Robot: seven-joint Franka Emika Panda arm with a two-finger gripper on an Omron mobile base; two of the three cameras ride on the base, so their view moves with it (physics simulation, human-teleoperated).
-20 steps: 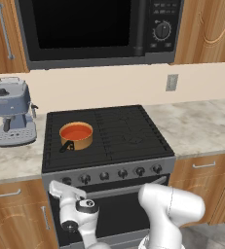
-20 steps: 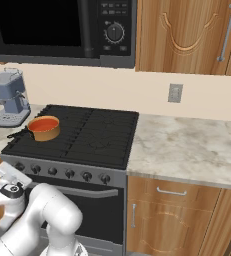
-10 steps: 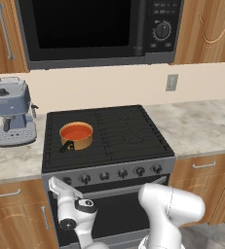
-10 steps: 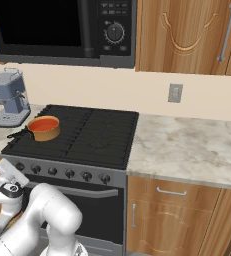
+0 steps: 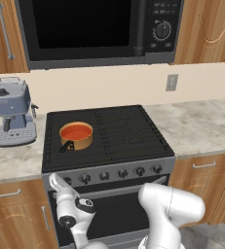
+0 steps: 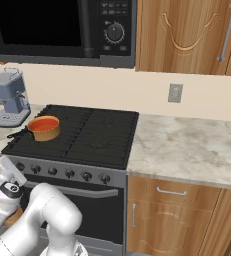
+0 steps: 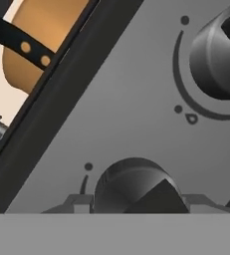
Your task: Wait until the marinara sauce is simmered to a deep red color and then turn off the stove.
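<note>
So the sauce [image 5: 76,131] is seen sitting orange-red in a small copper saucepan [image 5: 77,138] on the front-left burner of the stove [image 5: 109,146] — dark handle pointed toward the knobs. The tool [image 5: 56,181] is pressed up at the leftmost knob [image 7: 136,187] on the grey front strip, fingers open around that knob. A coffee machine [image 5: 10,117] is parked on the counter just left of the stove.

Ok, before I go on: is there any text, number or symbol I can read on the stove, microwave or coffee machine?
No readable words or numbers.
microwave button panel: pale marks, too small and blurred to read.
stove front strip: by the knob, dots and a small drop-shaped sign in the hand view, no lettering.
coffee machine: no label visible.
wall outlet: blank.
</note>
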